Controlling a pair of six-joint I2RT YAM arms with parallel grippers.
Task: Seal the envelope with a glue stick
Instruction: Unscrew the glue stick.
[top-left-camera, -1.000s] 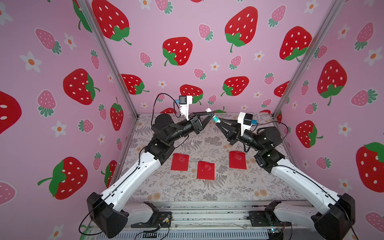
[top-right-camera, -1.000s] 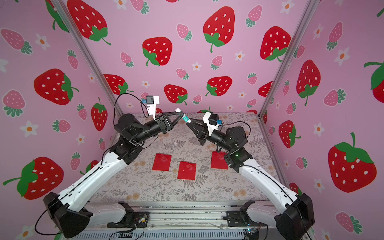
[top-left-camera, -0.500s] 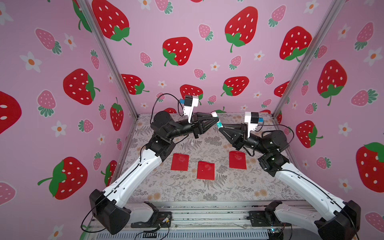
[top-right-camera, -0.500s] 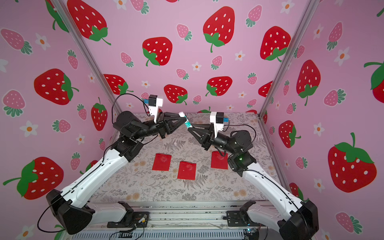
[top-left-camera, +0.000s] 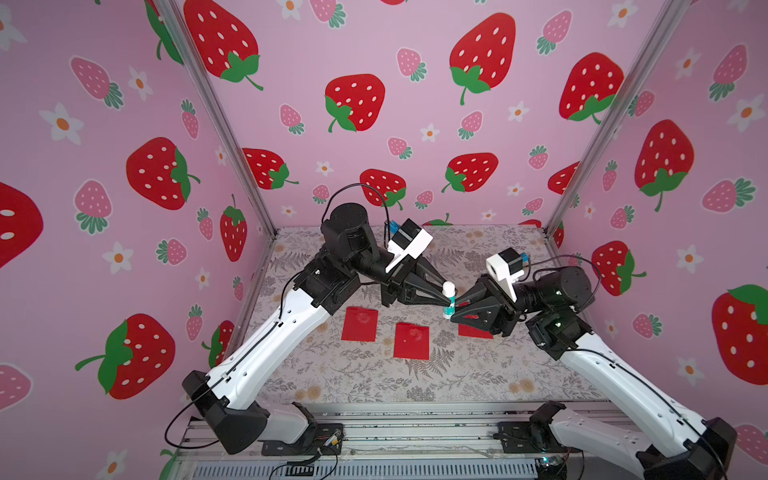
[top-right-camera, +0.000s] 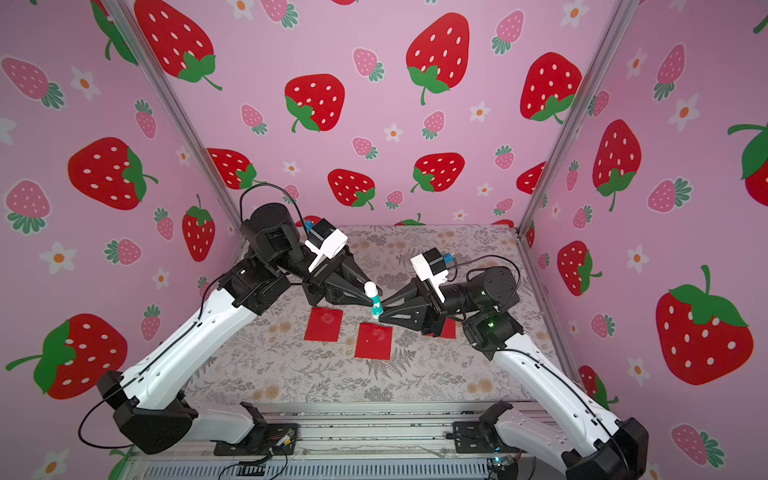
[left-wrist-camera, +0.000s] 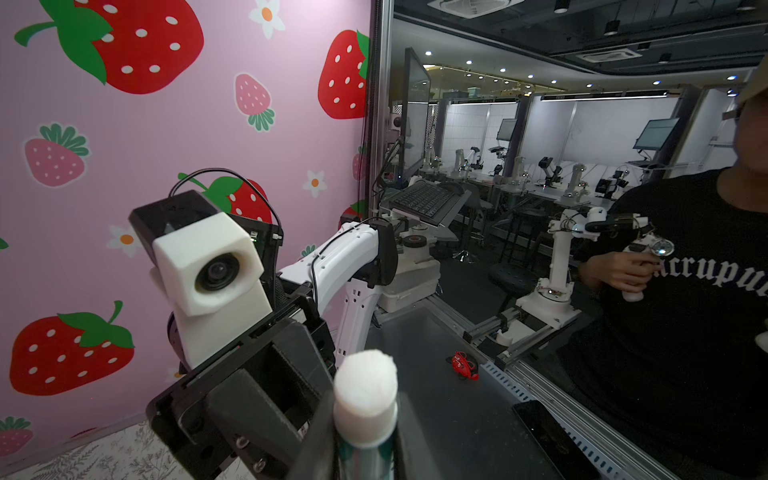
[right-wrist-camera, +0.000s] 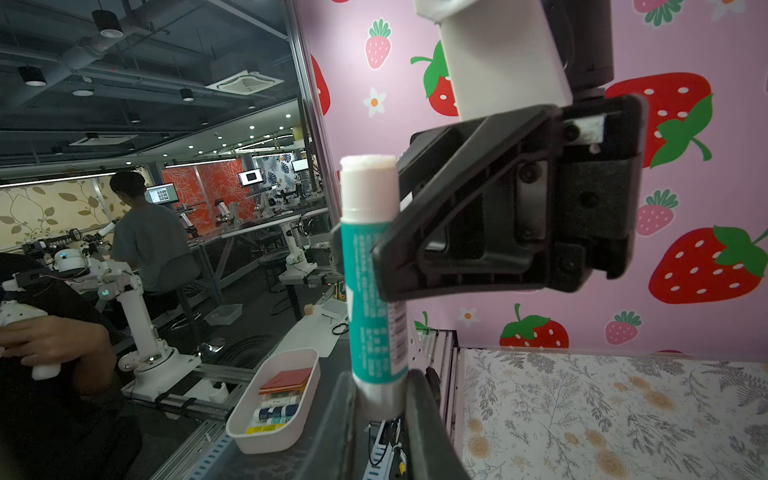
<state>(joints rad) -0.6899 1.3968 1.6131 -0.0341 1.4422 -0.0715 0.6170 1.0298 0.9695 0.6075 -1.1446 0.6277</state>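
Although both arms meet above the middle of the table, the sealing proper is judged not yet begun. The left gripper (top-left-camera: 445, 297) is clamped on the teal band of the glue stick (top-left-camera: 449, 300), and the right gripper (top-left-camera: 456, 308) is closed on its lower end. The stick thus stands roughly upright in the air between them, clear of the surface. Three red envelopes lie flat below: the left envelope (top-left-camera: 360, 324), the middle envelope (top-left-camera: 411, 341), and the right envelope (top-left-camera: 473, 331), which is partly hidden under the right gripper. None is touched by the stick or by either gripper, and the state of their flaps cannot be made out. In the right wrist view the stick's white upper end (right-wrist-camera: 368, 187) carries a rough, matte top, which appears to be bare glue; no cap is visible. On that reading the stick is ready, while gluing a flap and pressing it shut are left to do. The enclosure has pink strawberry-print walls (top-left-camera: 395, 45) on three sides and an aluminium rail (top-left-camera: 415, 434) along the open front. The floral mat (top-left-camera: 332, 376) lies flat. Beyond the enclosure, a white tray (right-wrist-camera: 249, 432) holds spare red envelopes and sticks.
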